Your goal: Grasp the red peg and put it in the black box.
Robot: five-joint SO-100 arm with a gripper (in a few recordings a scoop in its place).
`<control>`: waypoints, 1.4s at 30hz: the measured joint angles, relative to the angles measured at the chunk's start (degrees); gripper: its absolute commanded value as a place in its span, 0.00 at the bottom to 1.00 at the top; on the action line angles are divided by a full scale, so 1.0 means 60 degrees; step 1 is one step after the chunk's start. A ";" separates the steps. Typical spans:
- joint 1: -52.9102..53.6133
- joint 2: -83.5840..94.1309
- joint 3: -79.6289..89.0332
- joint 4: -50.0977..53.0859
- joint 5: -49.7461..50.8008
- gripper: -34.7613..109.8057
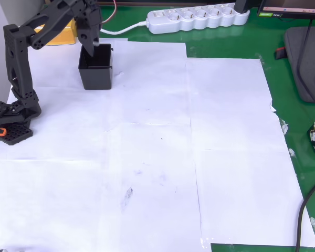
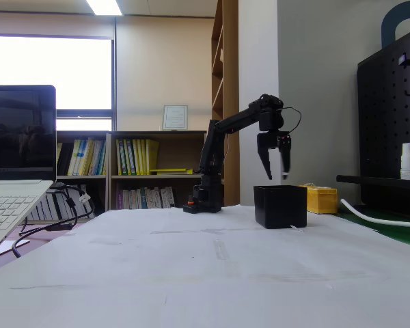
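One tool [image 2: 276,164] hangs just above the black box [image 2: 280,206], its fingers spread apart with nothing visible between them. I cannot see the red peg (perhaps it lies inside the box already). Next move, I judge: lift away.

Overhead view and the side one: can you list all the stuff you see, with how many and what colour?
box: one, black, on the paper under the arm's tip.
yellow box: one, behind the black one.
paper: several white sheets over the green table.
power strip: one, white, far edge of the table.
laptop: one, silver, left in the fixed view.
bookshelf: one, wooden, with books, by the back wall.
pegboard: one, black, right in the fixed view.
arm: one, black, with an orange bit at its base.
gripper: one, black, jaws open above the box.
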 measured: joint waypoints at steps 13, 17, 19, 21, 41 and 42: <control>0.4424 -0.6123 -0.6035 -0.3135 -0.4277 0.24; 0.5024 -0.8247 -0.9609 -0.4614 -0.5127 0.24; 0.5229 -0.9316 -1.1353 -0.5039 -0.5229 0.24; 0.5361 -1.0239 -1.2920 -0.5259 -0.5288 0.24; 0.5684 -1.7051 -1.9453 -0.5259 -0.6504 0.24; 0.5742 -1.7285 -1.9541 -0.5186 -0.6665 0.24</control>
